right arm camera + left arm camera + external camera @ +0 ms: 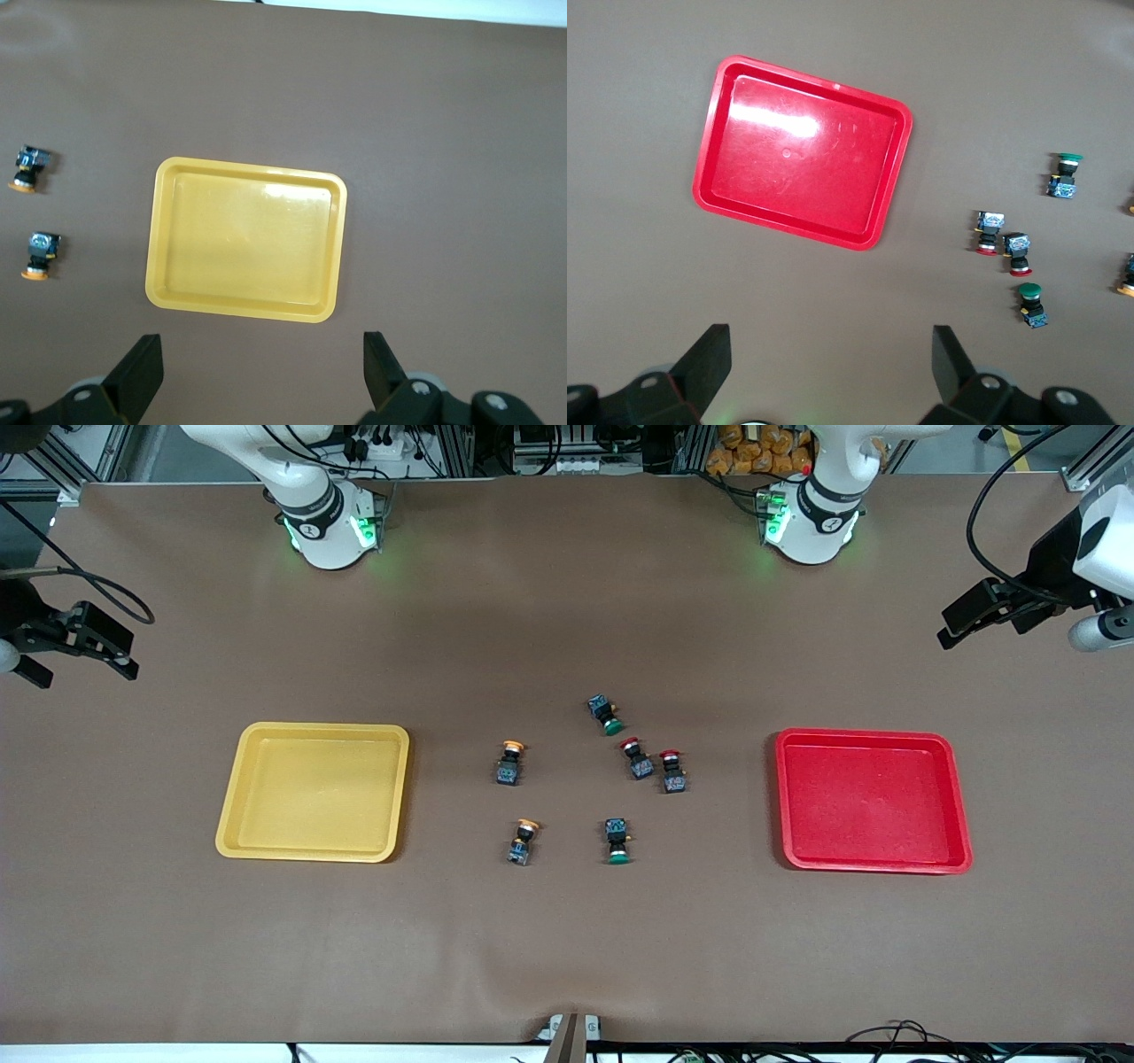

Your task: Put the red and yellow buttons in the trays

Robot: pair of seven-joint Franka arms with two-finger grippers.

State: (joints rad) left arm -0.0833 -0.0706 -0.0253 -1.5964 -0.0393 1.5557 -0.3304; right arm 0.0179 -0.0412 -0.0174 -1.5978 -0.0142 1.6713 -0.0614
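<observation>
The left pincer (952, 633) hangs in the air over the bare tabletop (567, 939) at the left arm's end, its two fingers (709, 359) spread wide apart with nothing between them. The right pincer (124, 657) hangs over the right arm's end of the tabletop, its fingers (142, 363) likewise spread wide and holding nothing. Both arms wait clear of the objects.

Toward the left arm's end lies the red tray (873, 735), flat on the tabletop with nothing in it. Toward the right arm's end lies the yellow tray (314, 731), also with nothing in it.

Between the two trays, six push-button switches lie scattered on the tabletop. The two red-capped buttons lie just beside each other on the red tray's side of the group: one red button (636, 758) and, nearer the red tray, the second red button (672, 771). The two yellow-orange ones lie on the yellow tray's side: one yellow button (509, 763) and, nearer the front camera, the second yellow button (522, 841), well apart from it. A green-capped switch (605, 714) lies farthest from the front camera, near the red buttons, and another green-capped switch (617, 841) lies beside the second yellow button. None of the buttons touches a tray.
</observation>
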